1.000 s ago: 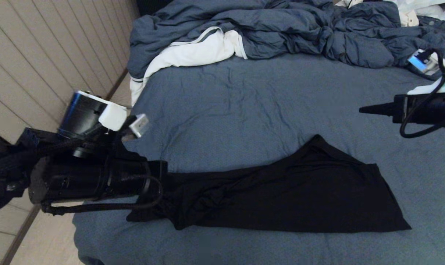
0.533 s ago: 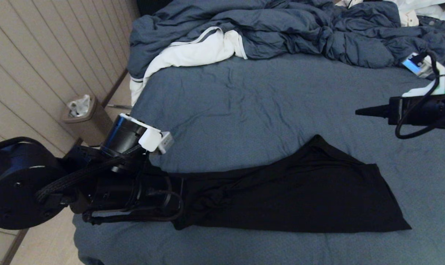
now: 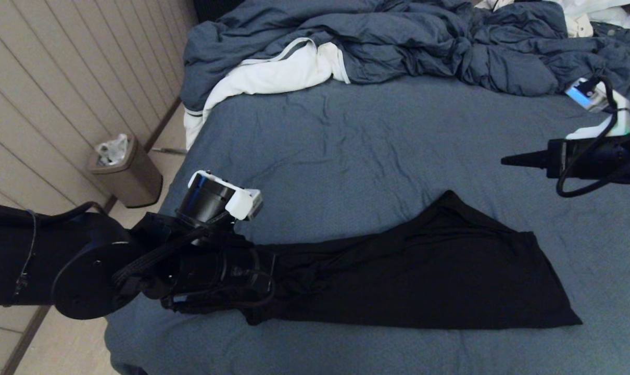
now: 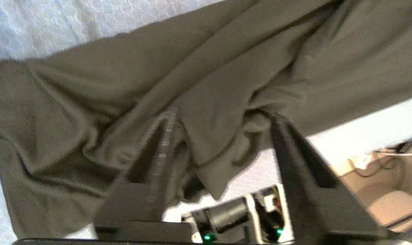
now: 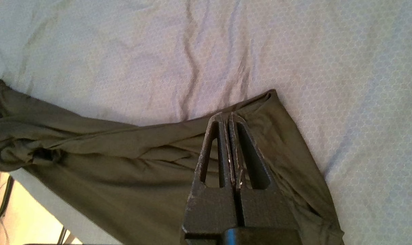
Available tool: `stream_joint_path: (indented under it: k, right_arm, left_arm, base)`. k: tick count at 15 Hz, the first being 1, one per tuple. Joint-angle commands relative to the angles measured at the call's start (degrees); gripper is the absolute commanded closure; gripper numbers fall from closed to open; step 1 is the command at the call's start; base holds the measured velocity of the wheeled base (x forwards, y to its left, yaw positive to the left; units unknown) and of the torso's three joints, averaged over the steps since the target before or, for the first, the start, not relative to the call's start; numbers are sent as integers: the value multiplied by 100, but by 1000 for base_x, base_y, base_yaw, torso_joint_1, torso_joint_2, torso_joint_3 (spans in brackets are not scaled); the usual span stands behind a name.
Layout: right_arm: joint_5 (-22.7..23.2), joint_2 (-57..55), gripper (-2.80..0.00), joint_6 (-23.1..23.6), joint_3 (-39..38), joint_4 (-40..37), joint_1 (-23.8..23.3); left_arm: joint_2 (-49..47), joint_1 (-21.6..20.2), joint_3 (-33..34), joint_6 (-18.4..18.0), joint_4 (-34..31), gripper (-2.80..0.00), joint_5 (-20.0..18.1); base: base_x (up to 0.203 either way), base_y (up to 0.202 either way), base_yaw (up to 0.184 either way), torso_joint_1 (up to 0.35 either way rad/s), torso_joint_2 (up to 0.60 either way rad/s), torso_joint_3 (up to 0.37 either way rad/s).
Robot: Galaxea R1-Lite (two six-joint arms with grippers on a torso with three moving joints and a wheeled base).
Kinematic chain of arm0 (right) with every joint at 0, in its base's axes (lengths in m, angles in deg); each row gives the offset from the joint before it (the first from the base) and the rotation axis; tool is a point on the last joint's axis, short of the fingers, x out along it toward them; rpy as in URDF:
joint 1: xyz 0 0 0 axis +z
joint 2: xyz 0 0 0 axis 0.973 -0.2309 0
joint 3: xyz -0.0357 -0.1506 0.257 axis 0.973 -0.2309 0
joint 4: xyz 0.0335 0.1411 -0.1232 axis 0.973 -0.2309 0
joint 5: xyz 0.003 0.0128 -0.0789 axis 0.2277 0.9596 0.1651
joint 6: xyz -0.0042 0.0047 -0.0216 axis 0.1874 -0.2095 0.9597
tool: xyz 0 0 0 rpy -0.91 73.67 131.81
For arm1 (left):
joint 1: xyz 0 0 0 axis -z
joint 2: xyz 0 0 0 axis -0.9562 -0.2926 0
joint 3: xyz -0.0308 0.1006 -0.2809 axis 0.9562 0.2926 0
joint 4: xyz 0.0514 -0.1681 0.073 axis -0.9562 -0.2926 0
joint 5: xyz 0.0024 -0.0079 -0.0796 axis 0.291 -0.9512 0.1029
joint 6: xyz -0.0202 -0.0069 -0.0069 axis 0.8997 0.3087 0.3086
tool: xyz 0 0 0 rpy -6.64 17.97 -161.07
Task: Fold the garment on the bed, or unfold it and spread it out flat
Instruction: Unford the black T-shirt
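The garment [image 3: 424,276] is a black T-shirt lying bunched in a long strip across the near part of the bed [image 3: 346,151], showing only plain black. My left gripper [image 3: 271,274] is low at the strip's crumpled left end. In the left wrist view this gripper [image 4: 223,117] is open, its fingers [image 4: 294,160] wide apart with a fold of the garment [image 4: 206,68] between them. My right gripper [image 3: 505,161] hovers over the sheet, beyond the shirt's right end. It [image 5: 228,116] is shut on nothing, with the garment [image 5: 124,153] beneath it.
A rumpled blue-grey duvet [image 3: 398,41] and a white cloth [image 3: 273,73] fill the far end of the bed. The bed's left edge drops to the floor, where a small waste bin [image 3: 125,169] stands by the panelled wall [image 3: 60,78].
My left arm has swung right and down, bringing its gripper onto the garment's left end and uncovering the waste bin. The right gripper drifted slightly left. The garment has barely moved.
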Motion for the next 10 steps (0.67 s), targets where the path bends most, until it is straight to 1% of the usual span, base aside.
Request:
stream_joint_path:
  k: [1, 7, 10]
  right_arm:
    - [22, -24, 0, 6, 1, -5, -2]
    - [22, -34, 0, 6, -8, -5, 7]
    - [22, -34, 0, 6, -8, -5, 7]
  left_arm:
    - [-134, -2, 11, -64, 32, -280, 7]
    - [-63, 6, 81, -64, 15, -280, 15]
    - [-219, 40, 116, -49, 32, -280, 7]
  base:
    - [0, 0, 0, 0, 0, 0]
    - [0, 0, 0, 0, 0, 0]
    - [0, 0, 0, 0, 0, 0]
